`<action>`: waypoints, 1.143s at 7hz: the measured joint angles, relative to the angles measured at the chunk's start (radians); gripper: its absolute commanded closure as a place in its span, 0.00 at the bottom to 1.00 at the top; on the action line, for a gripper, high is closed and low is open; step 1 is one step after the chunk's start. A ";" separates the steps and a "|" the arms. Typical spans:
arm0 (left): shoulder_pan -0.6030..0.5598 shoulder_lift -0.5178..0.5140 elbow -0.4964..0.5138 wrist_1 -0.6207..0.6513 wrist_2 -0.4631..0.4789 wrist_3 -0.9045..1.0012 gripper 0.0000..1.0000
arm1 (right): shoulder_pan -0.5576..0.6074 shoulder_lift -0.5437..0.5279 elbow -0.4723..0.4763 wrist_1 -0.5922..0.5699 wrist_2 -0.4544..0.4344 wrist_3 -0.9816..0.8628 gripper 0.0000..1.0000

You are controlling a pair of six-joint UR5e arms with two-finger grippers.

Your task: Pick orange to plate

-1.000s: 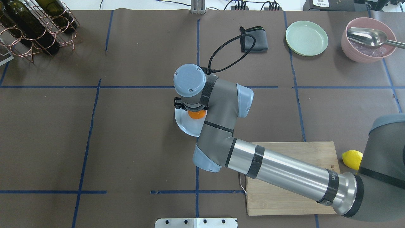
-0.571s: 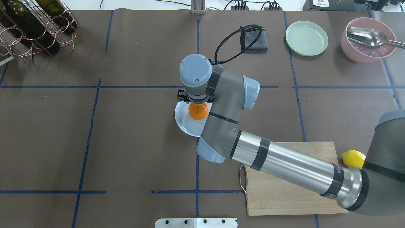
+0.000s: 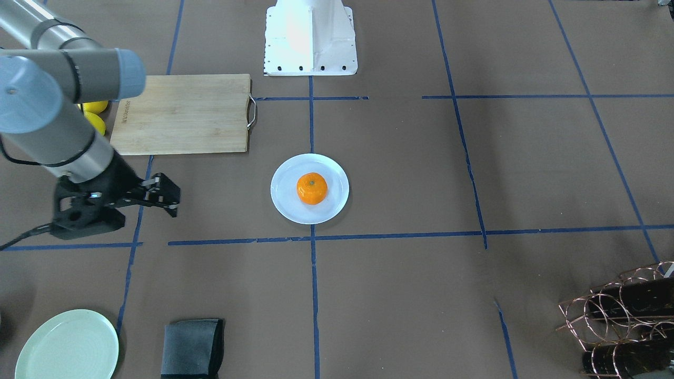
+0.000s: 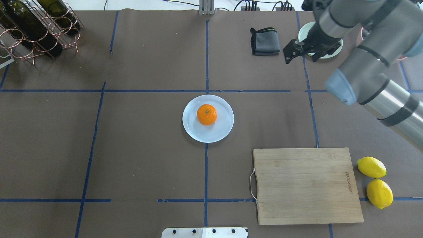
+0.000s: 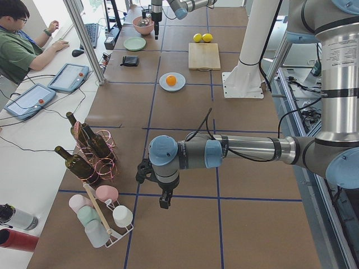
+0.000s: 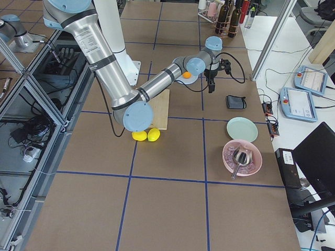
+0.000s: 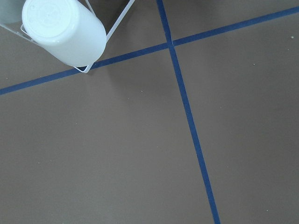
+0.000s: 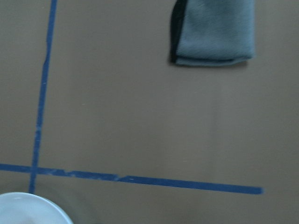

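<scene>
The orange (image 4: 207,114) sits stem-up near the middle of the pale bluish-white plate (image 4: 221,129) at the table's centre, with nothing touching it. The front-facing view shows the same: orange (image 3: 311,188) on plate (image 3: 287,202). My right gripper (image 4: 302,54) hangs open and empty far off at the back right, beside the grey cloth and over the green plate's edge; it also shows open as right gripper (image 3: 158,197). My left gripper (image 5: 164,197) shows only in the exterior left view, near a cup rack, and it is open and empty.
A wooden cutting board (image 4: 305,185) lies front right with two lemons (image 4: 371,167) beside it. A folded grey cloth (image 4: 264,41) and a pale green plate (image 3: 67,345) are at the back right. A wine-bottle rack (image 4: 36,26) stands back left, and a cup rack (image 5: 101,216) stands near the left arm.
The right arm has lifted off the plate and swung away to the back right. The orange stays behind on the plate, now fully uncovered.
</scene>
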 measured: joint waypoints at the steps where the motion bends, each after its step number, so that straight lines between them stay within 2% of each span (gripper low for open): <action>1: 0.000 -0.001 -0.004 -0.002 -0.001 -0.020 0.00 | 0.086 -0.086 0.016 0.001 0.046 -0.172 0.00; 4: 0.002 -0.006 -0.009 -0.010 0.000 -0.024 0.00 | 0.312 -0.324 0.009 0.000 0.086 -0.617 0.00; 6: 0.002 -0.006 -0.020 -0.009 0.000 -0.024 0.00 | 0.417 -0.433 0.000 -0.022 0.082 -0.698 0.00; 8: 0.002 -0.005 -0.025 -0.007 0.000 -0.025 0.00 | 0.469 -0.552 0.000 -0.020 0.076 -0.705 0.00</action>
